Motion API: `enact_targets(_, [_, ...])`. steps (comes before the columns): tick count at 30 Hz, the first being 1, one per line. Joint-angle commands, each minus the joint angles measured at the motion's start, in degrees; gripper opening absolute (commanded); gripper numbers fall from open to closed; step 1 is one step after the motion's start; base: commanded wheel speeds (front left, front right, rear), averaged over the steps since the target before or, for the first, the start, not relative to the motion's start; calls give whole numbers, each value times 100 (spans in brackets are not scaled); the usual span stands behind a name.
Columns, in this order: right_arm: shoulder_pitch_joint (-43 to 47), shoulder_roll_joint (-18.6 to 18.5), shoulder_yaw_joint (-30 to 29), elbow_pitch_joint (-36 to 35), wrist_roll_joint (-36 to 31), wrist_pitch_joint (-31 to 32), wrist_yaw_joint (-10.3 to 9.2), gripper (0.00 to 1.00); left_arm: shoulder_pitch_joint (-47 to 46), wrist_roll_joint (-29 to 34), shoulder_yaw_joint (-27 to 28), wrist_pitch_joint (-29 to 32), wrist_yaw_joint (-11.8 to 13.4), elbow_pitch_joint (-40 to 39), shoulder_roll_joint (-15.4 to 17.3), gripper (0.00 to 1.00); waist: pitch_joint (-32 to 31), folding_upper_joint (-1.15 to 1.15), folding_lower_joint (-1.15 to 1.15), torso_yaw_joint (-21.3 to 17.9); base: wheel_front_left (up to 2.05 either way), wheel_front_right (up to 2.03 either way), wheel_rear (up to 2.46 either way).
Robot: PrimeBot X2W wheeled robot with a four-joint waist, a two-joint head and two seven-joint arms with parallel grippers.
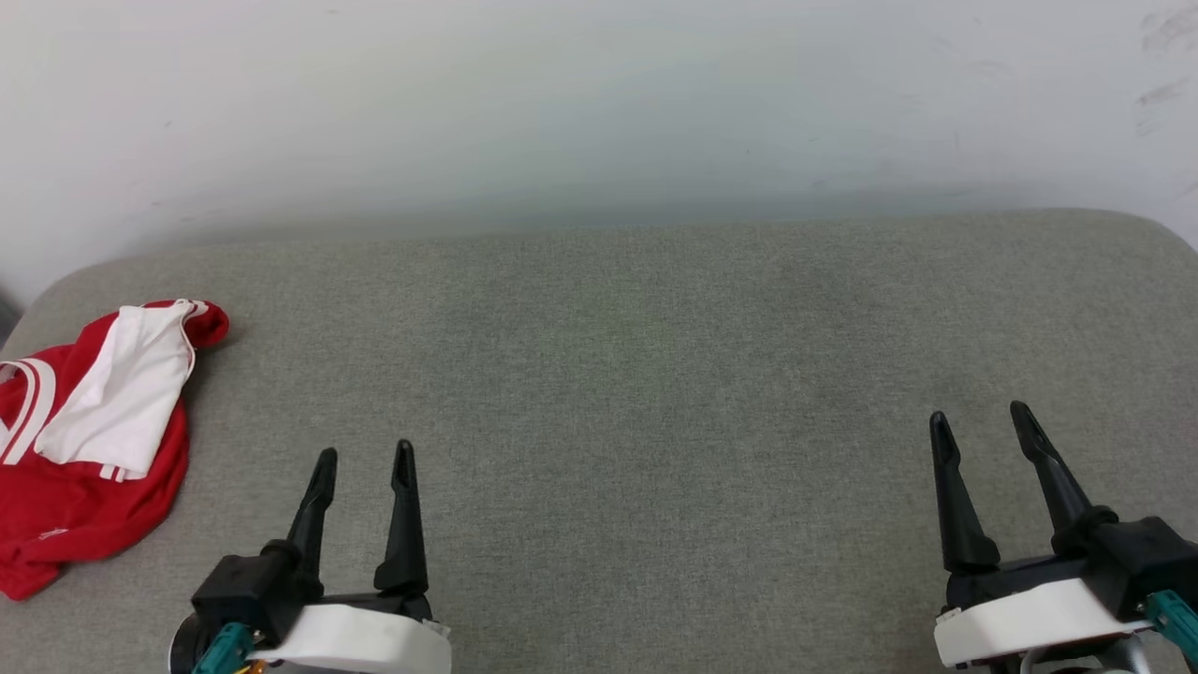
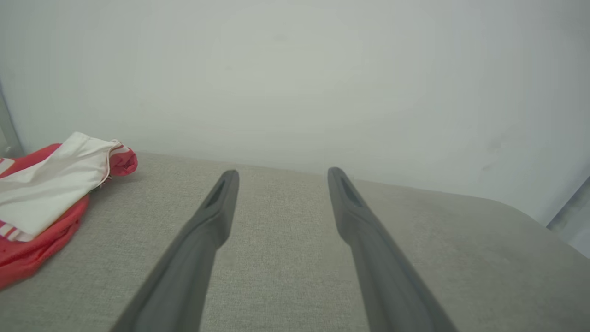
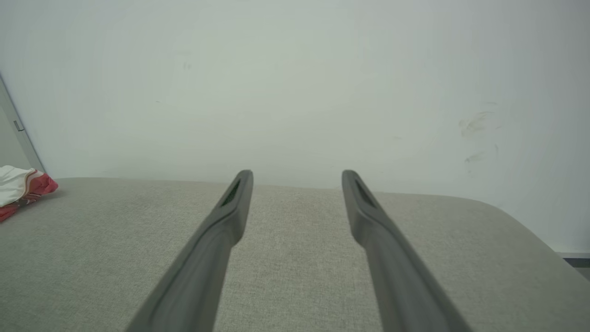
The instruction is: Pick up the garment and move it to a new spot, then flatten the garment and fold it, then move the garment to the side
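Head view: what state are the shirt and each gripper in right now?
shirt: crumpled in a heap at the left edge of the cushion, not held.
left gripper: open, empty, apart from the shirt.
right gripper: open, empty, far from the shirt.

One garment [image 1: 84,440], one grey cushioned surface [image 1: 655,393], two end effectors.
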Motion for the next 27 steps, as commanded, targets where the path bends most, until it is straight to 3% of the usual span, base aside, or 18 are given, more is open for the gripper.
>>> enact_targets(1, [64,-3,0,-84,-83,-60,0,100,76,-8,174,-57,-171,-91,-95,100,9,0,0,0,0,0,0])
enact_targets(5, [116,-2,-40,-3,49,-103,-1,100,166,63,568,-111,-671,-7,-311,100,23,0,0,-8,0,0,0])
enact_targets(10, [139,-1,-48,152,330,-166,0,100,281,409,851,-162,-1126,278,-472,100,28,0,0,-22,0,0,0])
enact_targets(19, [155,-1,-126,340,134,-263,-1,100,219,1073,841,-266,-1271,688,-538,100,67,0,0,-24,0,0,0])
enact_targets(27, [205,0,-67,329,-129,-347,-1,100,246,987,987,-351,-1333,617,-558,100,90,0,0,38,0,0,0])
